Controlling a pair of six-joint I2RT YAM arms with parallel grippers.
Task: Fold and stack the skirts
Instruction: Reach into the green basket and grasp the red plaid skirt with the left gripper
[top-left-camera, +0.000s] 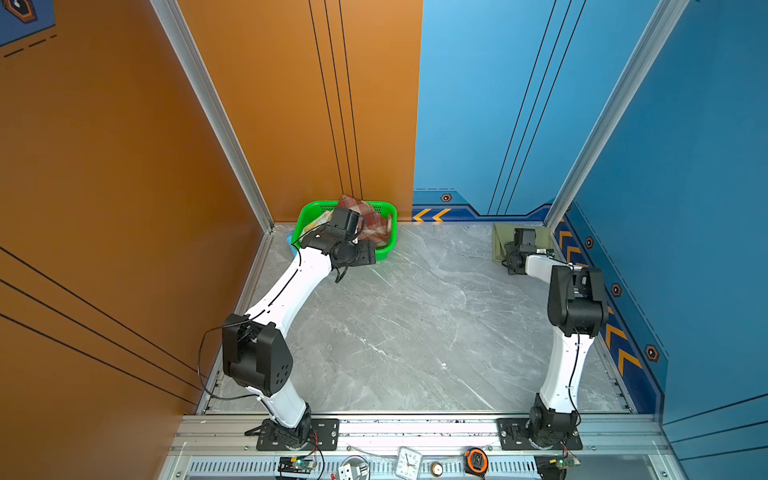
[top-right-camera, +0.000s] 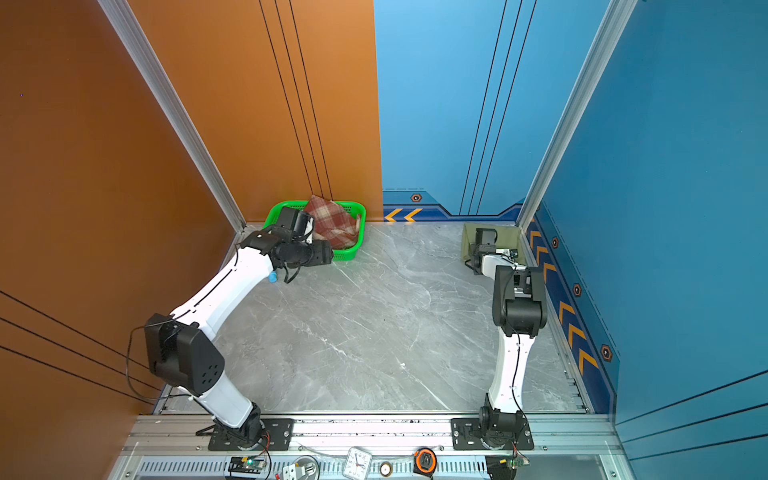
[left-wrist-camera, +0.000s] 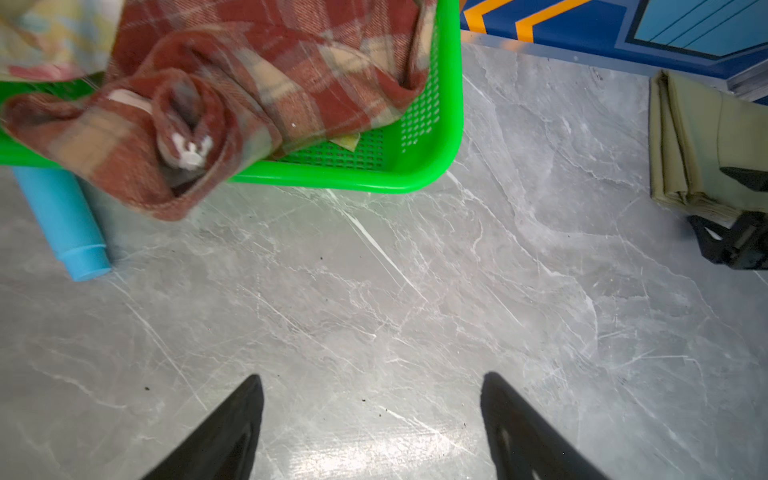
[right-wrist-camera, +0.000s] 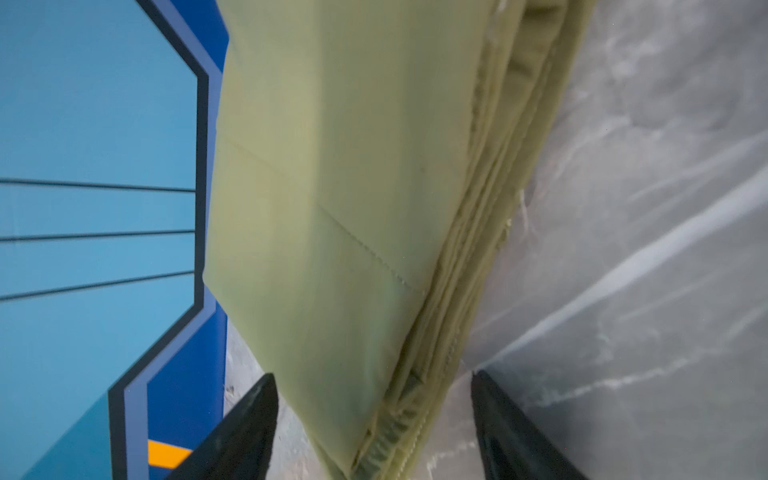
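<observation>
The folded olive-green skirt (top-left-camera: 500, 243) (top-right-camera: 505, 235) (right-wrist-camera: 332, 208) lies flat in the table's back right corner. My right gripper (right-wrist-camera: 372, 376) is open, its fingers apart on either side of that skirt's near corner without pinching it. The red-brown plaid skirt (top-left-camera: 372, 222) (top-right-camera: 332, 220) (left-wrist-camera: 249, 83) is bunched in the green basket, one end spilling over the rim. The floral skirt (left-wrist-camera: 45, 37) peeks out beside it. My left gripper (left-wrist-camera: 372, 378) is open and empty over bare table just in front of the basket.
The green mesh basket (top-left-camera: 385, 251) (top-right-camera: 362, 232) (left-wrist-camera: 451, 104) stands at the back left against the orange wall. A light blue cylinder (left-wrist-camera: 62, 216) (top-right-camera: 272, 277) lies beside it. The blue wall borders the olive skirt. A clock (top-left-camera: 409, 462) and tape measure (top-left-camera: 476, 460) sit on the front rail.
</observation>
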